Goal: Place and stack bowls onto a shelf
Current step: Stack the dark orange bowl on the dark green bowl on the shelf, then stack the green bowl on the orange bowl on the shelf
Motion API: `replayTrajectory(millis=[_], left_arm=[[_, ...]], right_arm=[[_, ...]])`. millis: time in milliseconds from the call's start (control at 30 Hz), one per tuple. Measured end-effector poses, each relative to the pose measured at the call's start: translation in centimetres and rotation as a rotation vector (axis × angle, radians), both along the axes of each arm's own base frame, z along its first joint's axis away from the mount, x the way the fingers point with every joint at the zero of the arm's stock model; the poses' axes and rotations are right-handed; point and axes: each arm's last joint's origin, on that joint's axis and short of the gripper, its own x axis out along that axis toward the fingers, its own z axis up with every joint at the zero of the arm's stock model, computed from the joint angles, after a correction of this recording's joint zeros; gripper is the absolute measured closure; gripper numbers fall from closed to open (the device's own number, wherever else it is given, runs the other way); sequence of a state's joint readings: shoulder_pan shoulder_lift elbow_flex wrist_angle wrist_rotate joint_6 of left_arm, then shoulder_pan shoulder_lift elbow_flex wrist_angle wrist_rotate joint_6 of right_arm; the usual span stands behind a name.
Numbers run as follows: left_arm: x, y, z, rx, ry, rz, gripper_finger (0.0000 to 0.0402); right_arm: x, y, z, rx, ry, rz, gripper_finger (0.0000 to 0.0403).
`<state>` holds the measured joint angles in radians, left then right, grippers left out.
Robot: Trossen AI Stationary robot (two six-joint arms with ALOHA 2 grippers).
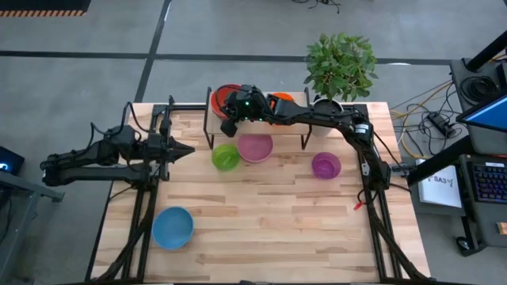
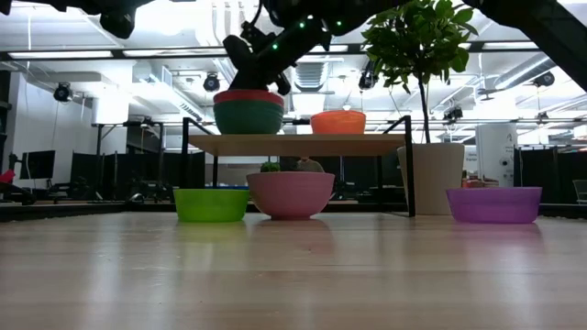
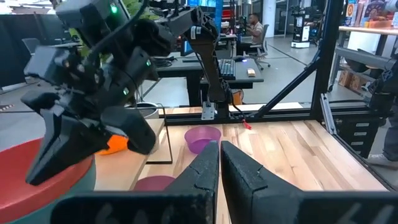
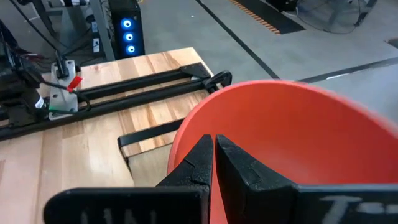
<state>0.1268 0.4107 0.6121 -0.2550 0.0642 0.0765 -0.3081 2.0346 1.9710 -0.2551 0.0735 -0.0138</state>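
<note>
Grey concrete floor surrounds the light butcher-block wooden tabletop [image 1: 269,214], and the low view looks across it into a bright workshop of ceiling lights, dark frames and desks. A person sits at a desk far off in the left wrist view.

At the tabletop's far edge stands the low shelf with a pale wooden top on thin black legs [image 2: 303,144]. Just beside its right end is a leafy green plant in a white pot [image 1: 341,67].

On the shelf's left end sits a round red plastic bowl [image 2: 249,95] nested in a teal plastic bowl [image 2: 249,117]; a smaller orange plastic bowl [image 2: 338,122] sits further right on the shelf.

On the tabletop, a pink plastic bowl [image 1: 255,147] lies at the shelf's front edge with a small lime green plastic bowl [image 1: 226,156] touching or just beside it. A small purple plastic bowl [image 1: 325,165] lies near the right side, and a blue plastic bowl [image 1: 173,227] lies well apart, near the front left corner.

The right gripper [image 1: 230,127] reaches across the shelf to the red bowl — its fingers [image 4: 233,165] are pressed together with nothing between them, at that bowl's rim.

The left gripper [image 1: 187,149] hovers left of the shelf, its fingers [image 3: 205,168] together and empty.
</note>
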Motion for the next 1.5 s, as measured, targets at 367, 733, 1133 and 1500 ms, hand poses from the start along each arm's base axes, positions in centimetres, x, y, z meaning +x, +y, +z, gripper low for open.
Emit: replayTrajectory(millis=[367,733,1133,1500], left_arm=[[0.0,0.0,0.0,-0.008,0.001,0.003,0.0402],[1.2,0.2,-1.1,-0.11,0.067,0.011,0.0402],[5.7,0.7,-3.8,-0.29,0.275,0.051,0.0402],[10.7,-0.4,-9.0,-0.303,0.581,0.065,0.0402]], right_arm=[[-1.6,2.4,4.2,-0.076,-0.06,0.045,0.0394],[-10.1,14.2,7.5,-0.126,-0.09,0.22,0.0394],[-18.7,20.0,2.2,-0.021,-0.113,0.371,0.0394],[-21.2,20.0,-3.3,0.046,-0.044,0.369,0.0394]])
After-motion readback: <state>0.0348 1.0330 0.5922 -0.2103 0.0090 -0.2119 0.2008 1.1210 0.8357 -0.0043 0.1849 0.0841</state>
